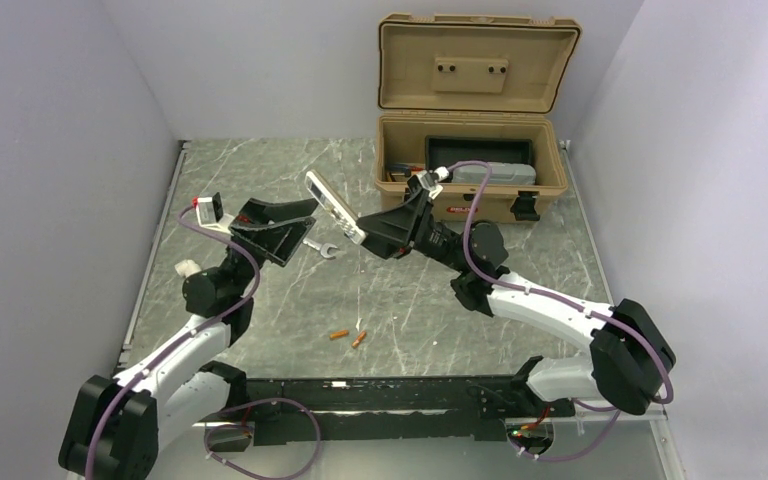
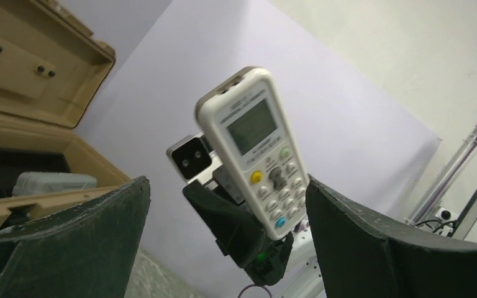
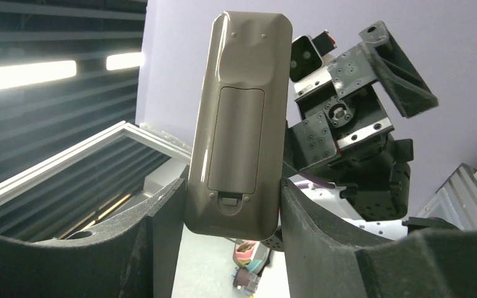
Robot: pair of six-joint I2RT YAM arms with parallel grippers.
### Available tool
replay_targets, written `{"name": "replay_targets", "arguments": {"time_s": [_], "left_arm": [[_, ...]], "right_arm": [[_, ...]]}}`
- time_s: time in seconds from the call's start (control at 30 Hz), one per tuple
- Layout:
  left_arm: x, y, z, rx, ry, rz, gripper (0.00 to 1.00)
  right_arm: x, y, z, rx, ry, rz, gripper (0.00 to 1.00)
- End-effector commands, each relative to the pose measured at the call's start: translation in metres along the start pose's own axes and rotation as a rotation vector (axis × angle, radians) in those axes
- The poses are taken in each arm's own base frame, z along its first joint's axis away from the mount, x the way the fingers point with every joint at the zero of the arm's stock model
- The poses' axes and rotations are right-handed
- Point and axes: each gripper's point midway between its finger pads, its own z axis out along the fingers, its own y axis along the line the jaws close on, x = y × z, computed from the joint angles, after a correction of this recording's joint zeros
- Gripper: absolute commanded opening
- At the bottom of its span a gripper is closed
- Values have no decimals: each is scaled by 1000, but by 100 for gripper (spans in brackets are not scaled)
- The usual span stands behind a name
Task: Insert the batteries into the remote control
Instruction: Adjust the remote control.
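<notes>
My right gripper [image 1: 365,237] is shut on the lower end of the remote control [image 1: 333,207] and holds it tilted above the table. In the right wrist view its grey-tan back [image 3: 239,124] faces the camera with the battery cover closed. In the left wrist view its white button face [image 2: 258,149] shows between my fingers. My left gripper [image 1: 295,228] is open and empty, just left of the remote and not touching it. Two orange batteries [image 1: 349,337] lie on the table near the front, between the arms.
A silver wrench [image 1: 320,247] lies on the table under the raised remote. An open tan toolbox [image 1: 472,165] stands at the back right with grey items inside. A small white fitting [image 1: 186,268] sits at the table's left edge.
</notes>
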Motion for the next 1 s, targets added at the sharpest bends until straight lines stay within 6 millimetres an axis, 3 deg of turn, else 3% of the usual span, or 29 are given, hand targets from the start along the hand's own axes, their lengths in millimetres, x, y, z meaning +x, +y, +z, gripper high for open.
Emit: {"name": "replay_targets", "arguments": {"time_s": [0.0,0.27,0.5,0.67,0.73,0.83,0.97], "left_arm": [[-20,-57,11,208,-48,67,98],[-20,-75,24,303,-36,46,90],[-14,-77,25,316,-33,32,84],[-14,-80,27,326,-27,21,70],[-14,-84,27,344,-26,15,62],[-14,-85,27,354,-29,0,34],[-13,-81,25,338,-35,-10,10]], "right_arm": [[10,35,-5,-114,28,-5,2],[15,35,-3,-170,42,65,2],[25,40,2,-201,72,91,2],[25,35,0,-204,59,121,2],[24,35,-1,-217,55,132,3],[24,34,-1,-223,51,139,3],[24,29,1,-206,58,128,5]]}}
